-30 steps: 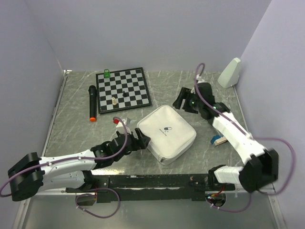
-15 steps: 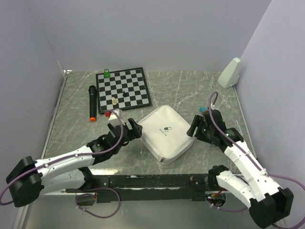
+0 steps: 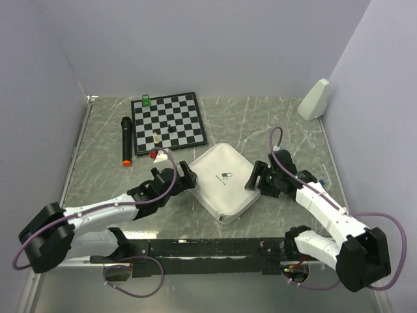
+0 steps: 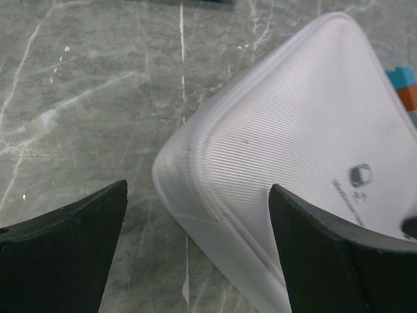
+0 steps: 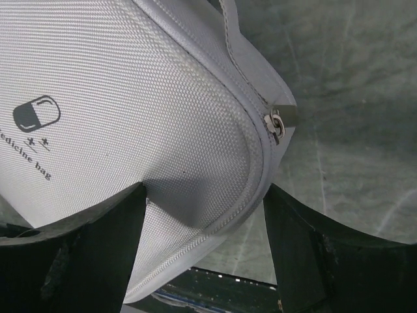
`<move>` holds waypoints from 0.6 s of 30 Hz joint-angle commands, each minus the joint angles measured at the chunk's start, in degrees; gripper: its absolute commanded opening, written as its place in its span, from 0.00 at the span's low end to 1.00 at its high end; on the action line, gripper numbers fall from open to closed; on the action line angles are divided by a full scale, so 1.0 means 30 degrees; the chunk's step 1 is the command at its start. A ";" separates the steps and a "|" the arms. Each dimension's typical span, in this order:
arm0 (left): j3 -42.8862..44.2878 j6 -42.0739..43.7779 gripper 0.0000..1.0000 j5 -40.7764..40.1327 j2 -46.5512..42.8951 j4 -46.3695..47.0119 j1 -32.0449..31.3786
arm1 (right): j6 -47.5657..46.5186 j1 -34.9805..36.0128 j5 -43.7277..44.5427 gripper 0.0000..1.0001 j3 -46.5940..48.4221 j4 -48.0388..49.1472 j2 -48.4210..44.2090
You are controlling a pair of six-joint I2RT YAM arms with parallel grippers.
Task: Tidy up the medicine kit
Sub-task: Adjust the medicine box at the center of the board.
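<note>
The medicine kit point(image 3: 225, 189), a white square soft case with a pill logo, lies closed on the marble table in front of the arms. My left gripper point(image 3: 187, 177) is at its left corner. In the left wrist view the left gripper point(image 4: 198, 189) is open and straddles that corner of the kit point(image 4: 293, 130), with table showing on the left side. My right gripper point(image 3: 255, 177) is at the right corner. In the right wrist view the right gripper point(image 5: 205, 189) is open around the zipped corner of the kit point(image 5: 130, 98), and the zipper pull point(image 5: 275, 124) sits just ahead.
A chessboard point(image 3: 169, 120) with a few pieces lies at the back left, and a green piece point(image 3: 146, 100) stands at its far corner. A black microphone with an orange tip point(image 3: 126, 140) lies left of it. A white object point(image 3: 314, 99) leans at the back right. A blue-and-orange item point(image 4: 404, 85) shows behind the kit.
The right arm swung from the back of the table down to the kit's right corner. The left gripper moved forward to the kit's left corner and opened wider.
</note>
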 commanded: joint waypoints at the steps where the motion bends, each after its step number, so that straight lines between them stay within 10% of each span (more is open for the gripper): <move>1: -0.1076 -0.0460 0.92 0.0516 -0.2246 0.0958 0.0089 | -0.0283 0.0295 -0.1642 0.78 0.1229 0.3565 0.1587; 11: -0.1401 0.0038 0.86 0.1569 -0.4006 -0.0271 0.0236 | -0.1042 0.1292 -0.3460 0.76 0.5358 0.5913 0.8325; 18: -0.1870 0.0302 0.83 0.1896 -0.6901 -0.1149 0.0207 | -0.2304 0.2080 0.1714 0.76 0.7297 0.3836 0.7108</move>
